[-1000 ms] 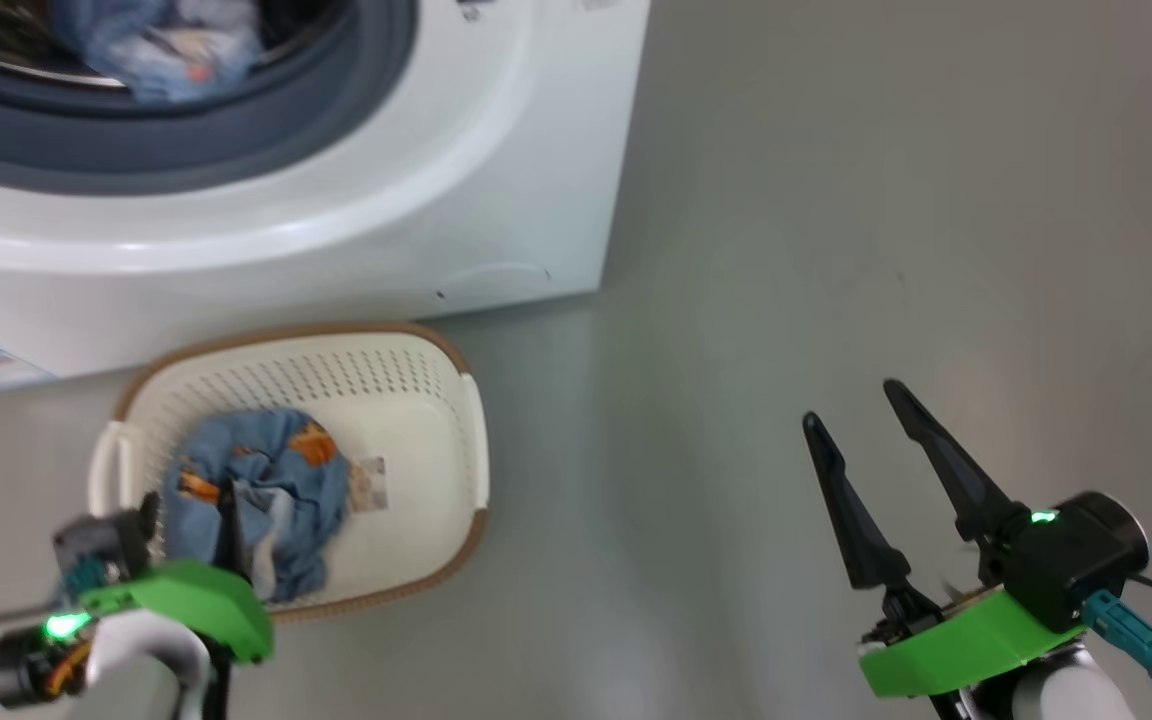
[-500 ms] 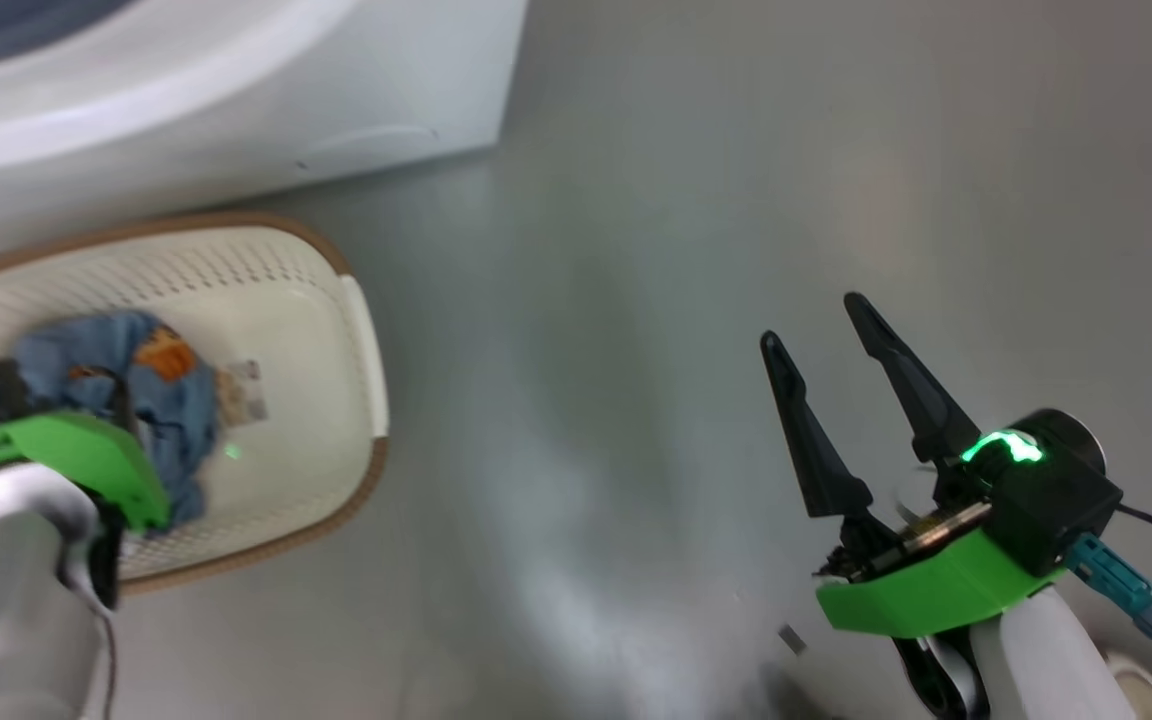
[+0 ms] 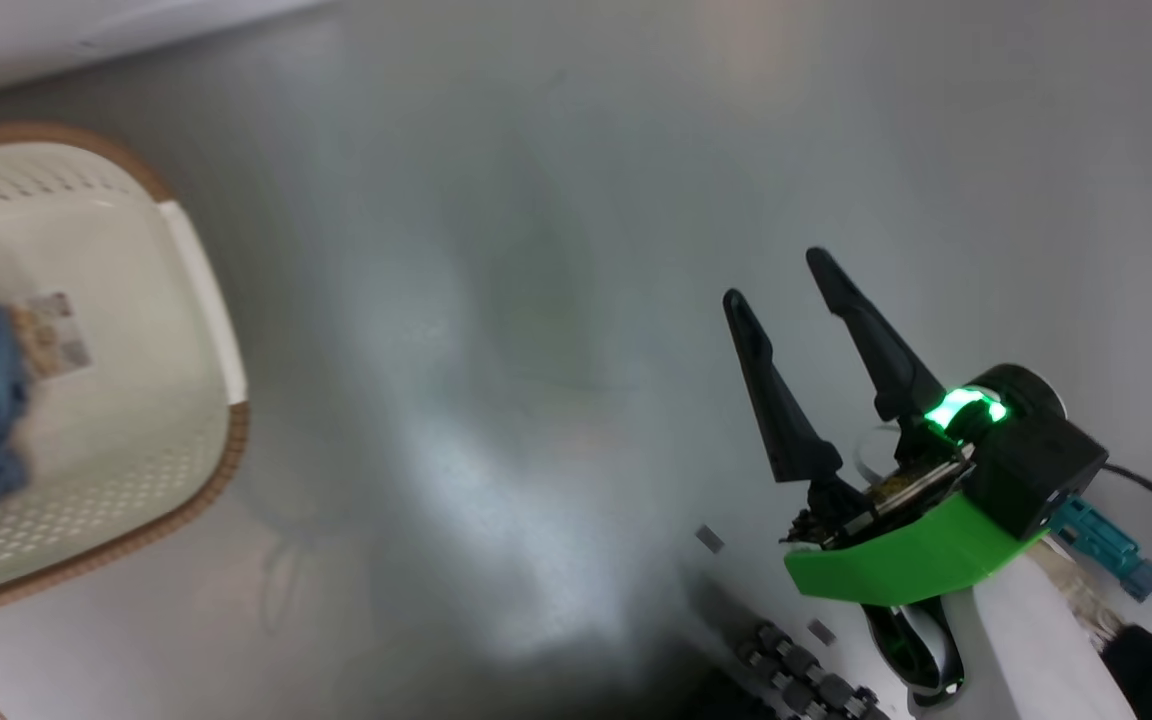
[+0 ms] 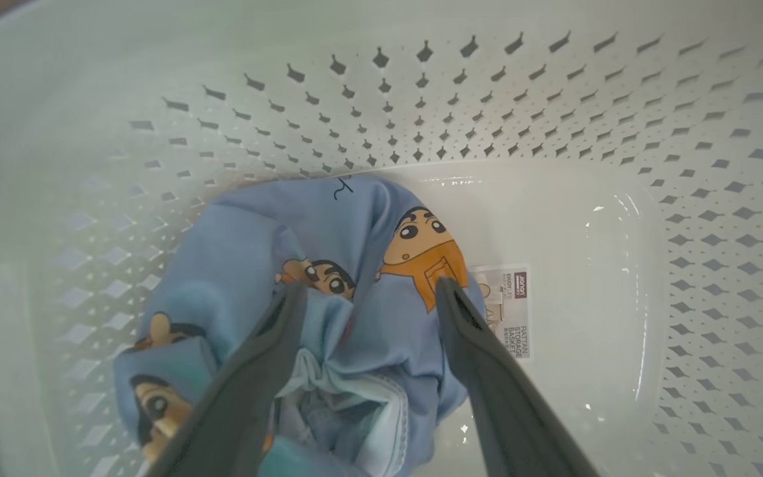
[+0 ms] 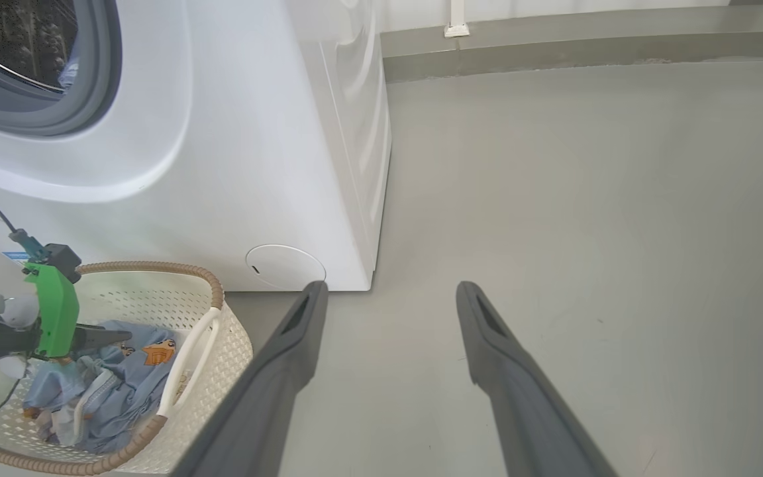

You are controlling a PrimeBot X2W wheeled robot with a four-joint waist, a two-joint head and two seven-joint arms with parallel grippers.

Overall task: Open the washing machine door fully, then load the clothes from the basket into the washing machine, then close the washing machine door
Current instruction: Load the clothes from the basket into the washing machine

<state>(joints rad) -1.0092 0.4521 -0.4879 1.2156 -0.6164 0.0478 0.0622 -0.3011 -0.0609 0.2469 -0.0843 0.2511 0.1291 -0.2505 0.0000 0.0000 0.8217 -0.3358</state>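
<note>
Grey floor [image 3: 496, 300] round right hand [image 3: 774, 275] (spread); left hand [image 4: 369, 285] spread over clothes [image 4: 242, 245], inside basket [image 4: 686, 199].

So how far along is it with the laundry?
Done: the washing machine shows its drum mouth uncovered, so the door looks open. In hand: the left claw, open, straddles the clothes lying in the basket, not yet gripping. Left: lifting that bundle into the drum and closing the door. The right claw hangs open over the floor.
</note>
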